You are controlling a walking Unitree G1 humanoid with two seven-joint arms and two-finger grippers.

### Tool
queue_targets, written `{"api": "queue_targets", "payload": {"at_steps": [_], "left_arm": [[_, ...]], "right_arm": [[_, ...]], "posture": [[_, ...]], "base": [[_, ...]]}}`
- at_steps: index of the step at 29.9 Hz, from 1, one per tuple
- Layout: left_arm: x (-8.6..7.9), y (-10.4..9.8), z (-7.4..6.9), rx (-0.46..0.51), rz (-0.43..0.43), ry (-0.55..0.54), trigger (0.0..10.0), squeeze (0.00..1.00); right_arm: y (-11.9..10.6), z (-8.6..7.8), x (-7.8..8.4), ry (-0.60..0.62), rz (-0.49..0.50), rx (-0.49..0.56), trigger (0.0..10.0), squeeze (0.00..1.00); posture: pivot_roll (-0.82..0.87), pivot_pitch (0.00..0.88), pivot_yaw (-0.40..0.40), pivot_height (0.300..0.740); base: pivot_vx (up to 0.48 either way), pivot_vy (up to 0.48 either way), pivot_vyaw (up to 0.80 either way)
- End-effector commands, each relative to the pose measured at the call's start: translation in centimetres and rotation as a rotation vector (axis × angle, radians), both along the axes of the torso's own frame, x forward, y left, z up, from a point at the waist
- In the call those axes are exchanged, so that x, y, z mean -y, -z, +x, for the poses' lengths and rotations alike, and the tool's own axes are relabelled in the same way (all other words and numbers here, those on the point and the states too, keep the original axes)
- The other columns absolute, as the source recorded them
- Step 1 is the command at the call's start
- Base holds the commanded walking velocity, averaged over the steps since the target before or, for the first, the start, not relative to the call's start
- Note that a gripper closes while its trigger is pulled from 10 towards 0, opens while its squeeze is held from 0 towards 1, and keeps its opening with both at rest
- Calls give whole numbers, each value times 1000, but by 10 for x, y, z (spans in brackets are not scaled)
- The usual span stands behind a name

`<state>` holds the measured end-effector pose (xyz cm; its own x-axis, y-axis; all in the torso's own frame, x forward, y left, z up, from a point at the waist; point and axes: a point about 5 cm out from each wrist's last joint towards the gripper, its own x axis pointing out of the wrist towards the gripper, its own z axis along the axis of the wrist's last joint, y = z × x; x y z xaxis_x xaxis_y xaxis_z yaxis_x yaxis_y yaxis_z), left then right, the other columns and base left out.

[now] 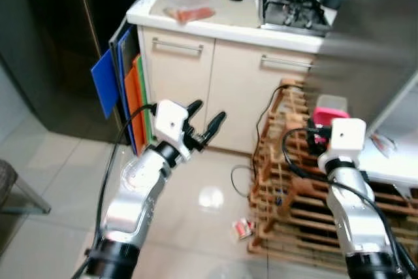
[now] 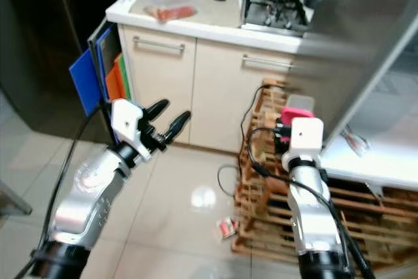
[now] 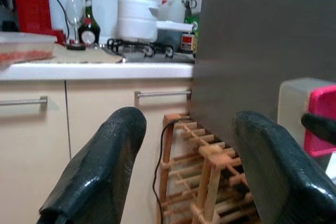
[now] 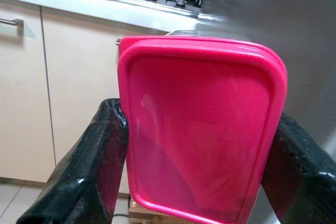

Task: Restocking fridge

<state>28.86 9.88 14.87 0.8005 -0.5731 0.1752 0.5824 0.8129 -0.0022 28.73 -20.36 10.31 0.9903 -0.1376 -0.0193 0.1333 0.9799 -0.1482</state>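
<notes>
My right gripper (image 4: 197, 166) is shut on a food container with a pink lid (image 4: 202, 129), held upright in front of the grey fridge door (image 1: 372, 37). From the head camera the container (image 1: 326, 110) shows just past the right wrist, beside a white fridge shelf (image 1: 392, 161). My left gripper (image 1: 208, 119) is raised at the left, open and empty, its fingers (image 3: 100, 177) pointing toward the kitchen cabinet. A clear box with red food (image 1: 188, 12) lies on the counter.
A wooden rack (image 1: 294, 194) with cables stands on the floor below the right arm. Cream cabinets (image 1: 196, 83) carry a stove (image 1: 290, 14), a white pot and a red appliance. Coloured boards (image 1: 121, 83) lean at the cabinet's left. A small packet (image 1: 243, 228) lies on the tiles.
</notes>
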Motion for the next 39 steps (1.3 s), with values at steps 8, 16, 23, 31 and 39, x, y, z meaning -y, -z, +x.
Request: {"api": "queue_targets", "payload": {"at_steps": [8,16,23,31,39], "left_arm": [[10,-5,-1,26,-8,60,10000,0],[7,-3,4,9,9,34,10000,0],[6,-1,5,1,24,30,10000,0],[9,0,4,-20,20,68,10000,0],[12,0,5,-28,6,77,10000,0]], "right_arm": [[-1,-6,0,-83,20,14,0,192],[12,-22,5,-244,39,-57,0,196],[40,-45,31,-299,-29,-237,0,192],[52,-56,66,-287,-112,-377,0,184],[11,-32,93,-4,-144,-119,0,173]], "posture": [[-20,0,-36,740],[-26,0,-37,740],[-36,0,-33,740],[-49,0,-25,740],[-57,0,-16,740]], "base": [[0,-480,0],[0,-120,0],[0,0,0],[0,0,0],[0,0,0]]}}
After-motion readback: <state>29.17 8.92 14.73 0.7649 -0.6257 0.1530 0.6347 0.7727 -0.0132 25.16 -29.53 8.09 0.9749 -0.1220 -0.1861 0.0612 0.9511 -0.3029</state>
